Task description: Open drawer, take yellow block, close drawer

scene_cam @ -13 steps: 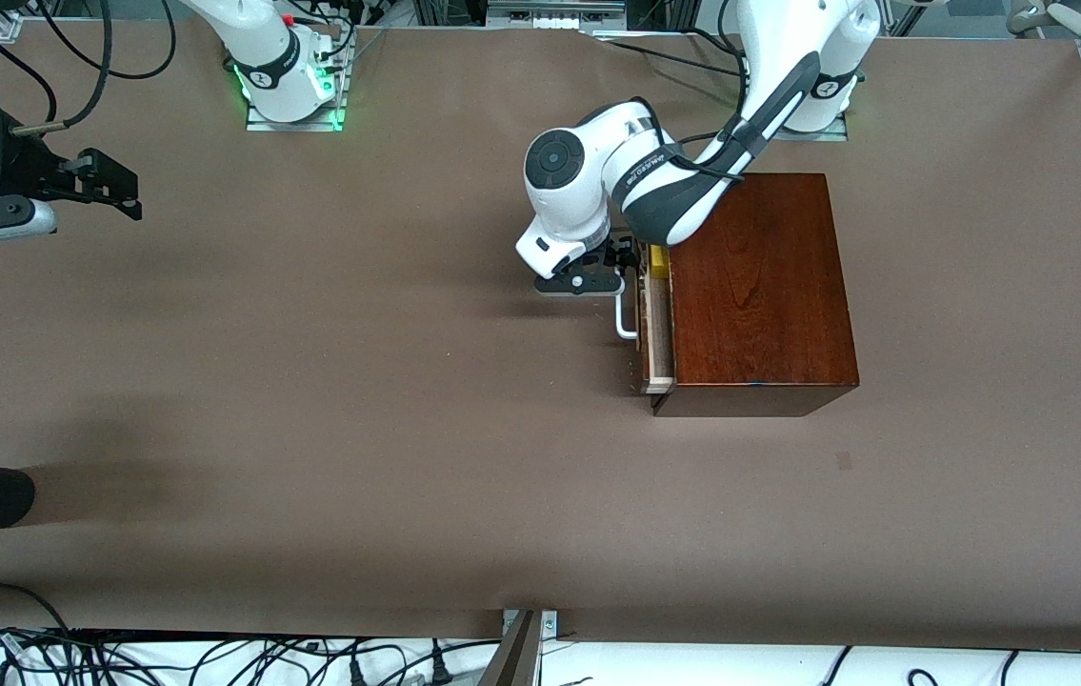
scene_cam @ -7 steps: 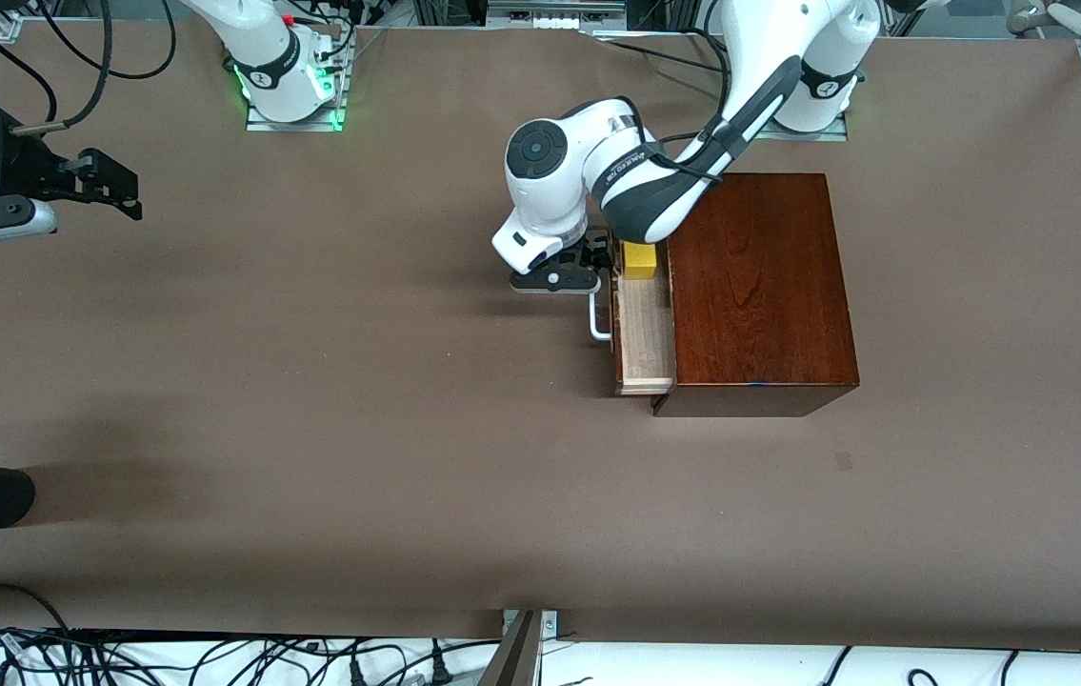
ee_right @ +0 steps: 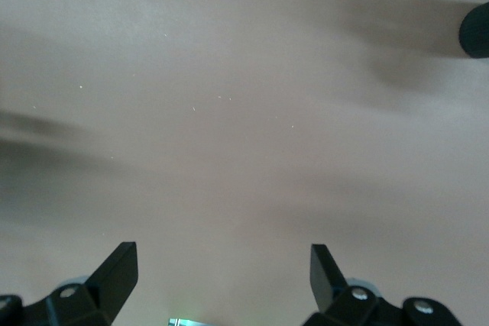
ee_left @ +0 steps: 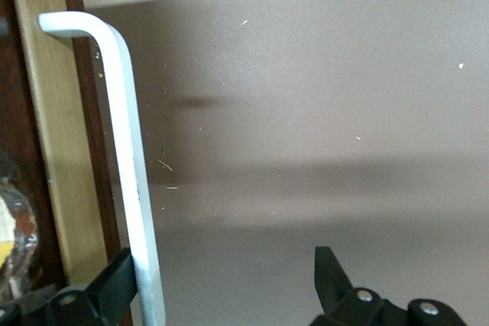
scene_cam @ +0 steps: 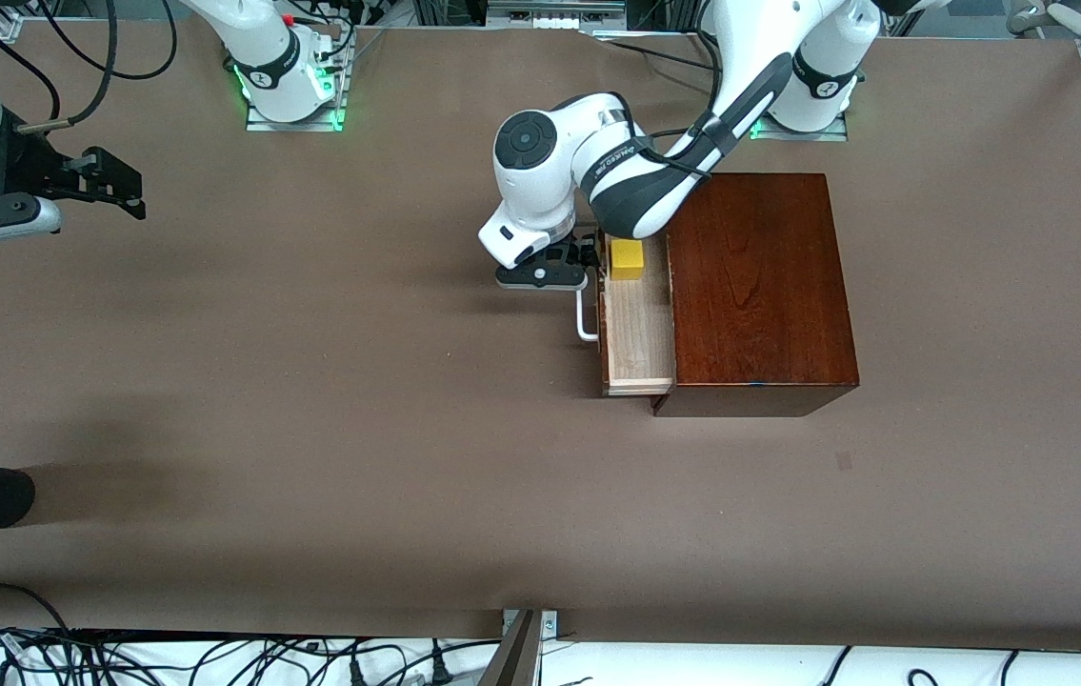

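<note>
Since a second ago we see the drawer (scene_cam: pixel 637 329) slid farther out at frame centre, exposing the yellow block (scene_cam: pixel 627 259) inside. Our left gripper (scene_cam: pixel 581 259) has spread fingers, one hooked against the white handle (ee_left: pixel 126 150). Our right gripper (scene_cam: pixel 116 186) waits open at upper left.

Front cam high, facing arms; wrist cams close, down; handle (scene_cam: pixel 585 318) shared w/ left.

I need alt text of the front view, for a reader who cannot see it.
The left gripper is at the white handle of the drawer, which stands partly open from the wooden box with the yellow block inside. The right gripper waits, open, over the right arm's end of the brown table.
</note>
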Motion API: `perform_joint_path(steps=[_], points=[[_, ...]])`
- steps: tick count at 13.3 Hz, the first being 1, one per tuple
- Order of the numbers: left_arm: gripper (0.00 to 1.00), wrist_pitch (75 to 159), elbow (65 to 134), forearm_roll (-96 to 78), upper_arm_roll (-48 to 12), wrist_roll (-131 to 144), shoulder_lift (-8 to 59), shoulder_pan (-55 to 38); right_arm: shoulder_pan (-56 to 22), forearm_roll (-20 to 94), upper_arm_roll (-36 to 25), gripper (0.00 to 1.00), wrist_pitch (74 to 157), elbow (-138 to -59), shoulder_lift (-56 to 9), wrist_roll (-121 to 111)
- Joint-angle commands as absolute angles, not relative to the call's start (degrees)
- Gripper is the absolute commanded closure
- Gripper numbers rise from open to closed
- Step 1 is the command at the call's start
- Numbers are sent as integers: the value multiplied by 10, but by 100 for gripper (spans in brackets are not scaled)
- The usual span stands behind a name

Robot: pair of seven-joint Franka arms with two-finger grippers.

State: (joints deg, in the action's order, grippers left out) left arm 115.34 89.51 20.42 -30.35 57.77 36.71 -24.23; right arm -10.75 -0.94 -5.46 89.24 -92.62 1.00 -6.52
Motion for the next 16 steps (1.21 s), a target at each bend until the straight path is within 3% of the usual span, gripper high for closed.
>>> perform_joint_path(steps=[1,6,10,16], points=[[0,1146,873,206,-308,582,352,-250,-113,6,-55,0,889,-906,4,-64],[0,1037,872,143,-306,575,254,-211,-133,9,-51,0,886,-905,-16,-64],[0,936,872,142,-307,547,177,-129,-164,14,-26,0,882,-907,-22,-116],[0,833,808,135,-305,240,161,35,-320,58,11,0,956,-846,-140,-159]])
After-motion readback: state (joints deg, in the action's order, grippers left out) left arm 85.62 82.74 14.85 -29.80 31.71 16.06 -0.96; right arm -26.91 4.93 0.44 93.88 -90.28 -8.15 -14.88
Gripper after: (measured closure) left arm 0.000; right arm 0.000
